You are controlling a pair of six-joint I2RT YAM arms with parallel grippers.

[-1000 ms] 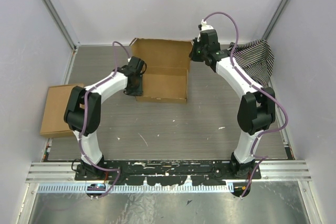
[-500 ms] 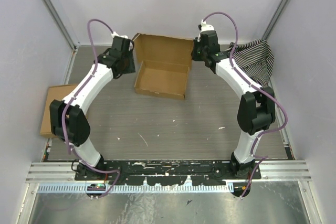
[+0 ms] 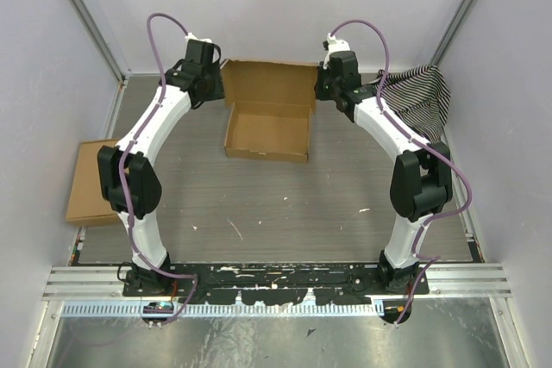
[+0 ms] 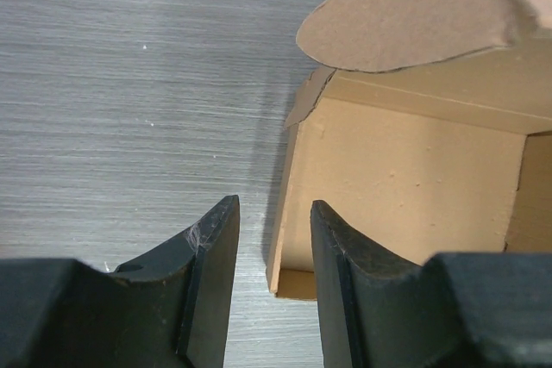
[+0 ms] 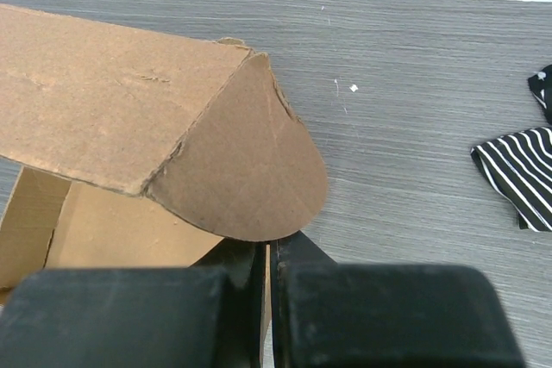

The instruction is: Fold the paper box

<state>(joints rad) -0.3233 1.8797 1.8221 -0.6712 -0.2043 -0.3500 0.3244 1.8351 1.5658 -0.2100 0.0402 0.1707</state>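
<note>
With right fingers (image 5: 266,252) clamped on box (image 3: 267,131) right side, slide left fingers (image 4: 272,213), apart and empty, onto left side; tuck tab (image 4: 405,15) inward.

Open table (image 3: 285,204) is left before the paper box (image 3: 267,131), whose sides are hemmed by the left arm (image 3: 159,122) and right arm (image 3: 384,122).

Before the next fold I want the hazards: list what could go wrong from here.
1. Only the right gripper pinches the paper box, by a thin side wall; a pull may bend it.
2. The left gripper is open beside the box's corner, holding nothing; advancing could shove the box.
</note>
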